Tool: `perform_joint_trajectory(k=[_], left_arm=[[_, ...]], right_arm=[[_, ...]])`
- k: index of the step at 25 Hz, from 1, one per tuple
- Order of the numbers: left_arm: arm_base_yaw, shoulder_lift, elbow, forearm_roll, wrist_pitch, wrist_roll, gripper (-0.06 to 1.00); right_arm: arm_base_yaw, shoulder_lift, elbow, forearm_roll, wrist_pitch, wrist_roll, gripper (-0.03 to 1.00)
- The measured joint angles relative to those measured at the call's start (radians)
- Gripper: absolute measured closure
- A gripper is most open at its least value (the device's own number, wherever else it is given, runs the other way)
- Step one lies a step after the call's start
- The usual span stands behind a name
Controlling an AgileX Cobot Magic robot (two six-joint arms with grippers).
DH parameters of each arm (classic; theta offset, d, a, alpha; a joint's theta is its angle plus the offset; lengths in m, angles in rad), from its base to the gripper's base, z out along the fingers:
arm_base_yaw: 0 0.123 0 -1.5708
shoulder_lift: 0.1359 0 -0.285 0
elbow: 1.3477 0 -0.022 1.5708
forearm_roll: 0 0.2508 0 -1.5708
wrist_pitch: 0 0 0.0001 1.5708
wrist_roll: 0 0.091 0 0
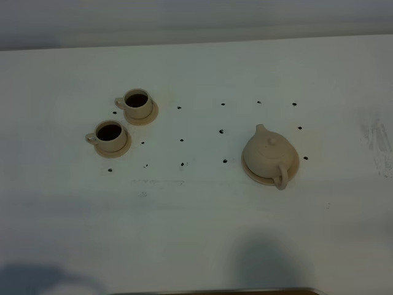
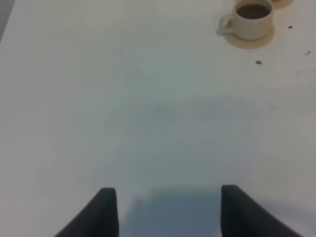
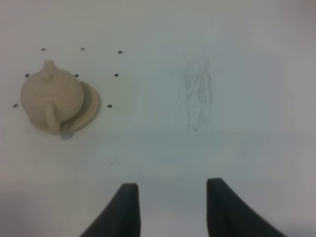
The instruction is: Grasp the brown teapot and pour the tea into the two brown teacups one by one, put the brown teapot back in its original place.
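The brown teapot (image 1: 268, 153) (image 3: 49, 96) stands upright on its round tan coaster (image 1: 295, 163) (image 3: 92, 105), right of the table's middle, lid on, handle toward the front. At the left, two brown teacups (image 1: 137, 102) (image 1: 110, 135) sit on their saucers, both holding dark tea. The nearer cup (image 2: 253, 19) shows in the left wrist view. Neither gripper appears in the high view. My left gripper (image 2: 168, 190) is open over bare table, well short of the cups. My right gripper (image 3: 173, 184) is open too, nothing between its fingers, away from the teapot.
Small black dots (image 1: 182, 140) mark the white table between cups and teapot. A grey scuff (image 1: 377, 138) (image 3: 197, 98) lies right of the teapot. A metal edge (image 1: 215, 291) runs along the front of the table, with arm shadows above it.
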Motion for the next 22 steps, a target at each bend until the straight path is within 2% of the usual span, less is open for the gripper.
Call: perform_joint_trajectory(k=[18,22], left_arm=[[0.0,0.016,0.0,-0.001,0.0,-0.005,0.42],[0.0,0.038,0.0,-0.03,0.0,-0.025,0.42]], right_arm=[[0.0,0.0,0.0,0.0,0.0,-0.001,0.66],[0.0,0.0,0.0,0.0,0.0,-0.001,0.66]])
